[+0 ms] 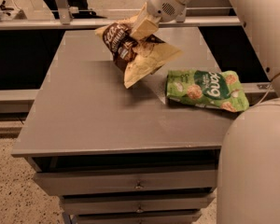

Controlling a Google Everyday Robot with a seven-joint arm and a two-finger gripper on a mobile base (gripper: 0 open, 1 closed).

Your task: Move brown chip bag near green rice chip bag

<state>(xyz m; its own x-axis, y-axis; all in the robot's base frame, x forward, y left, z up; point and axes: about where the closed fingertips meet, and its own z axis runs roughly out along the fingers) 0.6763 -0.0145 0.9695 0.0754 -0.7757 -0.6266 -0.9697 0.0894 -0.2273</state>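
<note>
Foil pinched at the top carries the whole load: the robot's two-finger gripper [143,26], up over the back of the flat grey table [84,111], is clamped on the upper edge of the large crinkly brown chip bag [142,59]. The bag hangs tilted, its lower corner close over the tabletop, near the glossy bright green rice chip bag [206,90] lying flat to its right. I'd reckon it light, soft and slippery — best held by the crimped seam, not the puffed belly, where the chips could crush.

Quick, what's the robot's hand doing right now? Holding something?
Gripper: closed on the brown chip bag, holding it up above the table, with the green rice chip bag lying close by.
</note>
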